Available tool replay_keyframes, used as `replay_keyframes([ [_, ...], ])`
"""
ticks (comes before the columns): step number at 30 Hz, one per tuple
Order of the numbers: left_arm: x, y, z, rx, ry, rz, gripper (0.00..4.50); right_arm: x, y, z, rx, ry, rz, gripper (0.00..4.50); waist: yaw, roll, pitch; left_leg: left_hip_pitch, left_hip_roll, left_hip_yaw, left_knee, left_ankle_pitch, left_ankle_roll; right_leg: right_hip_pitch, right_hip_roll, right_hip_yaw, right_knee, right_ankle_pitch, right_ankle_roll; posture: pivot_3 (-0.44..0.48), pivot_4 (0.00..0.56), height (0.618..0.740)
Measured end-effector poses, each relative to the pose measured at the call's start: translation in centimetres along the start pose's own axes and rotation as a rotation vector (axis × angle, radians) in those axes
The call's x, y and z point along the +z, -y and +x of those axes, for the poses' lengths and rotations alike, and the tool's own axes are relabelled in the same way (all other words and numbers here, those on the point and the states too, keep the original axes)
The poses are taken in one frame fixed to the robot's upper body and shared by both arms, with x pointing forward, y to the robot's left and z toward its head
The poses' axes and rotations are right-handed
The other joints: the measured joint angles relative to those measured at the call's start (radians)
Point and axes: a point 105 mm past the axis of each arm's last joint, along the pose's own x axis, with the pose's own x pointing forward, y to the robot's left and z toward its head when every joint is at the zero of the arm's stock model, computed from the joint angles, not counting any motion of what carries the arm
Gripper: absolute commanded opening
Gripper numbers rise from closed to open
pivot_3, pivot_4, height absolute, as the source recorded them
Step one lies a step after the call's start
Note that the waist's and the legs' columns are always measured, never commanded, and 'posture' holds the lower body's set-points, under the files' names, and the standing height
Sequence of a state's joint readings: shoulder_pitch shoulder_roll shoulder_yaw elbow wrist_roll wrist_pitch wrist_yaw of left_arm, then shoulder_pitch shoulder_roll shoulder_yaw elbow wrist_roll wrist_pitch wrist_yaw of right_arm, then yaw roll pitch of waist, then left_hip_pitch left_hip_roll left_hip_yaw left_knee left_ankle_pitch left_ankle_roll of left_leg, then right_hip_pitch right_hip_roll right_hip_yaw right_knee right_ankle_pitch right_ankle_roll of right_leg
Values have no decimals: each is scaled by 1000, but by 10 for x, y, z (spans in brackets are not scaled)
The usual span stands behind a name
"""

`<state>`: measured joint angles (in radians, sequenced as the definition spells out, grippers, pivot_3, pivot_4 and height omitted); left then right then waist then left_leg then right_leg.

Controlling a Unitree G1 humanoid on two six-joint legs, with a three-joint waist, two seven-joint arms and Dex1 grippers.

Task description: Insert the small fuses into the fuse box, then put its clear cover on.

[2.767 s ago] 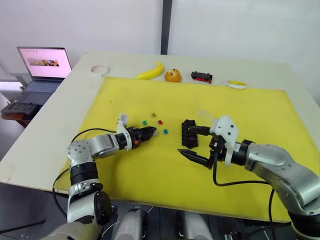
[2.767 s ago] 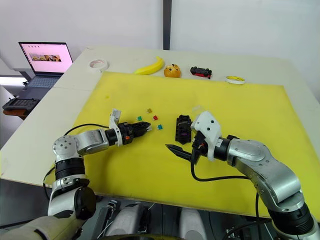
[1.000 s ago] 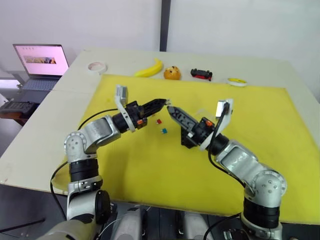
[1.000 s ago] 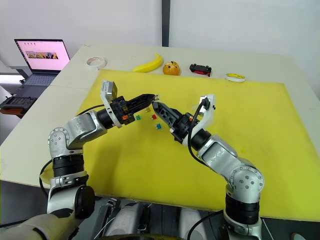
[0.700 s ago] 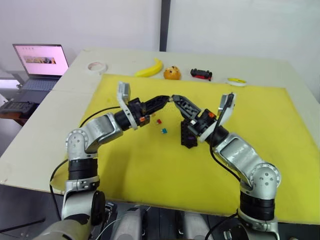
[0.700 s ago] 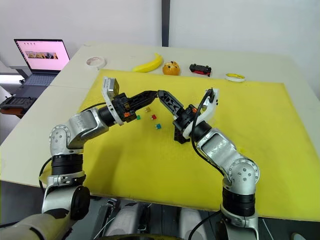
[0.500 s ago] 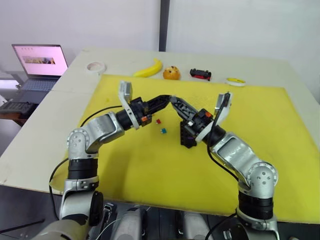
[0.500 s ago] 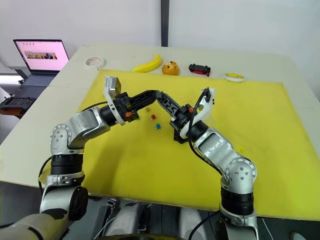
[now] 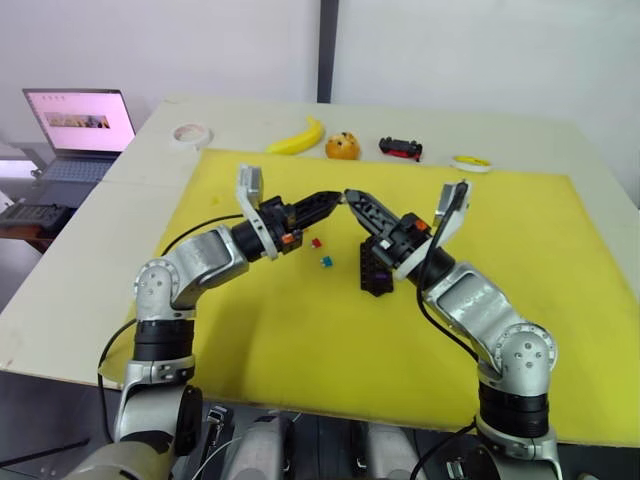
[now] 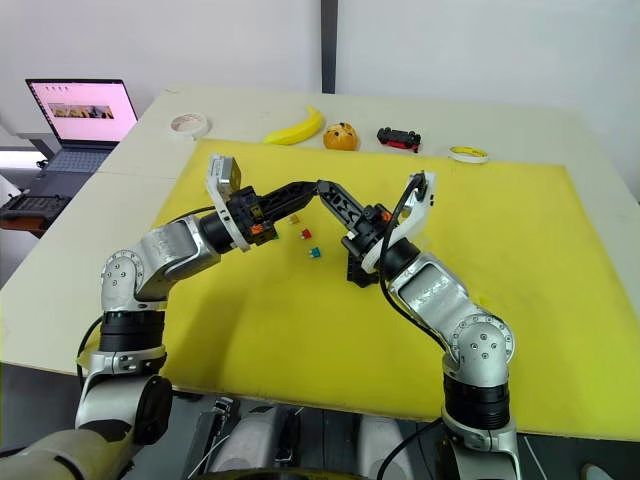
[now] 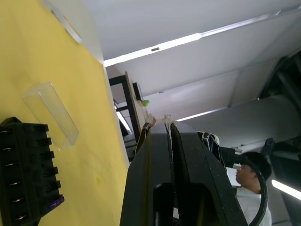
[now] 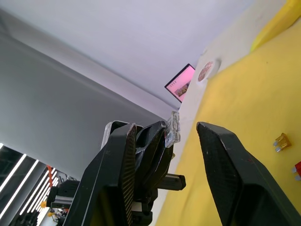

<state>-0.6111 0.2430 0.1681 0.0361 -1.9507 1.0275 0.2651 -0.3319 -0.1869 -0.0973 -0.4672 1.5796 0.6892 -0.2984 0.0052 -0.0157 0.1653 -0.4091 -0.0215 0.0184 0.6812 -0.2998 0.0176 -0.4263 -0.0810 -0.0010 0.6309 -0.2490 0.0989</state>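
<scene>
My left gripper (image 9: pixel 336 198) is raised above the yellow mat (image 9: pixel 290 340), shut on a small pale translucent fuse (image 12: pixel 175 128). My right gripper (image 9: pixel 351 196) meets it tip to tip in the air, open, with its fingers (image 12: pixel 221 160) on either side of that fuse. The black fuse box (image 9: pixel 376 271) lies on the mat below my right arm, with a purple fuse (image 11: pixel 55 202) in one slot. The clear cover (image 11: pixel 51 113) lies flat just beyond the box. Loose red (image 9: pixel 316 242), teal (image 9: pixel 326 262) and orange (image 10: pixel 295 219) fuses lie on the mat under the grippers.
Along the table's far edge are a banana (image 9: pixel 300 143), a muffin, a black-and-red toy car (image 9: pixel 401 149) and two tape rolls (image 9: pixel 190 133) (image 9: pixel 471 162). A laptop (image 9: pixel 80 125) stands far left. A person (image 11: pixel 247 176) shows in the left wrist view.
Both arms have risen from the mat and come together in the air. The left gripper carried a fuse up; the right gripper swung over to it. In the last half second almost nothing moved.
</scene>
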Motion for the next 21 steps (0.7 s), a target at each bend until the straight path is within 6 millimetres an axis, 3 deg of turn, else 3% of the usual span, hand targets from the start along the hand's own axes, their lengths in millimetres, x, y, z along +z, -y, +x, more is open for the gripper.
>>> replay_keyframes([
  [2,1,0,0,0,6,-3,0,0,0,0,2,-2,2,2159,0,0,0,0,0,0,0,0,0,0,0,0,0,0,0,0,150,740],
  [3,1,0,1,-2,9,-5,0,0,0,0,2,-3,1,1897,0,0,0,0,0,0,0,0,0,0,0,0,0,0,0,0,150,740],
  [5,1,0,1,-6,10,-9,0,-1,0,0,0,-8,-2,1294,0,0,0,0,0,0,0,0,0,0,0,0,0,0,0,0,150,740],
  [8,0,1,2,-10,8,-11,0,-2,0,0,-6,-12,-4,25,0,0,0,0,0,0,0,0,0,0,0,0,0,0,0,0,150,740],
  [19,-1,1,1,7,-19,20,0,-3,0,0,1,-12,9,25,0,0,0,0,0,0,0,0,0,0,0,0,0,0,0,0,150,740],
  [21,-1,1,0,6,-22,26,629,-3,-1,0,6,-14,16,0,0,0,0,0,0,0,0,0,0,0,0,0,0,0,0,0,150,740],
])
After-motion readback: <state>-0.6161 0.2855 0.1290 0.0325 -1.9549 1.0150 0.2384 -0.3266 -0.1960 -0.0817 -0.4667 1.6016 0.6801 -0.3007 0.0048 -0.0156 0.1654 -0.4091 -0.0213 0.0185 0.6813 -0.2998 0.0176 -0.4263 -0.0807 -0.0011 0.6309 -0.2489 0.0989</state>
